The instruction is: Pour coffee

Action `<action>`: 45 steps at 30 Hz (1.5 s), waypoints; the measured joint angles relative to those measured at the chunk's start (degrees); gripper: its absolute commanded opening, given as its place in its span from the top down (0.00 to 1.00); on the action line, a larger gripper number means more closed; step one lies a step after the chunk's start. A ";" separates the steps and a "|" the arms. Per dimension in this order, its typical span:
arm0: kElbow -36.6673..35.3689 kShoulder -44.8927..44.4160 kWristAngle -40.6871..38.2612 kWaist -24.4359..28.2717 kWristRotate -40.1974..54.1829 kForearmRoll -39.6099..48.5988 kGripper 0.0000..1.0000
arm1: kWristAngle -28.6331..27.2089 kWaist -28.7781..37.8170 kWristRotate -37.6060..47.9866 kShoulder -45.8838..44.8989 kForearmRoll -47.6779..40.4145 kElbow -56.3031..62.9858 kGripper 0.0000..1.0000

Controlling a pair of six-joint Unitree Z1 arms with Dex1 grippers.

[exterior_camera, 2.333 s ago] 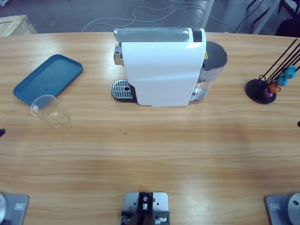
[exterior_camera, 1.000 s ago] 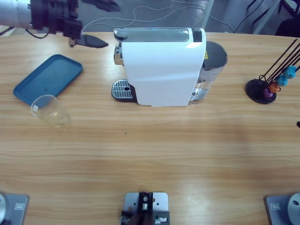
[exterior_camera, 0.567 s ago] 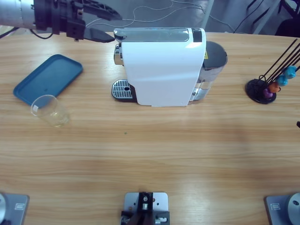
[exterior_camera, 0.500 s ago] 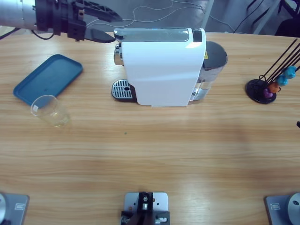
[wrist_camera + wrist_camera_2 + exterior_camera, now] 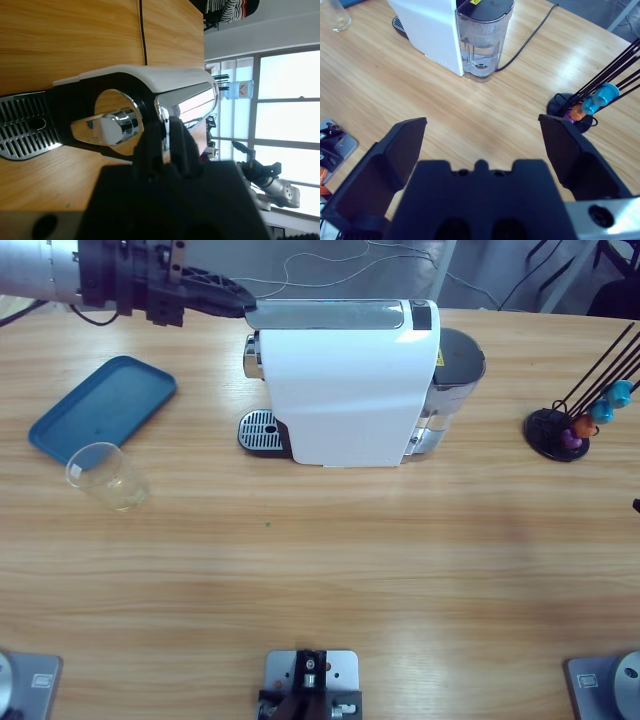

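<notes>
While half a second ago its two black jaws stood apart just short of the machine, the left gripper (image 5: 238, 308) now has them pressed together on the tip of the chrome lever (image 5: 325, 312) that lies along the top of the white capsule coffee machine (image 5: 345, 385). The left wrist view confirms this: the jaws meet on the shiny end of the lever, with the silver spout (image 5: 112, 128) and the drip grate (image 5: 22, 132) below. I judge that the grip on the lever is now made, so lifting it to open the capsule slot can begin.

From the machine, the clear plastic cup (image 5: 105, 476) stands at about eight o'clock, well apart from the grate and not under the spout, touching the near edge of the blue tray (image 5: 100, 407). It must be moved there before any coffee runs. The capsule rack (image 5: 572, 430) with coloured capsules is at three o'clock, near the table's edge.

Spread wide and holding nothing, the right gripper (image 5: 482, 145) hangs above the table, looking toward the water tank (image 5: 482, 42) and the rack.
</notes>
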 measured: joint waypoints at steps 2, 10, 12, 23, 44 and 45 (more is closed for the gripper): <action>0.00 0.00 -0.30 0.00 0.00 -0.04 1.00 | 0.00 0.00 0.00 0.00 0.00 0.00 0.00; -0.88 -0.09 -0.95 0.02 -0.04 -0.02 1.00 | 0.00 0.00 0.00 0.00 0.00 0.00 0.00; -2.92 -0.50 -1.05 -0.01 -0.09 0.57 1.00 | 0.00 0.00 0.00 0.00 0.00 0.00 0.00; -18.63 -9.82 11.40 -8.05 24.65 20.40 0.00 | -2.57 -0.04 3.95 0.00 -1.02 -0.05 0.00; 12.91 -29.62 49.08 -17.68 51.78 34.46 0.00 | -17.57 -11.69 14.81 12.53 -20.01 7.73 0.13; 13.20 -30.07 48.69 -17.68 51.59 34.29 0.00 | -16.45 -13.68 15.16 14.77 -22.60 9.47 0.13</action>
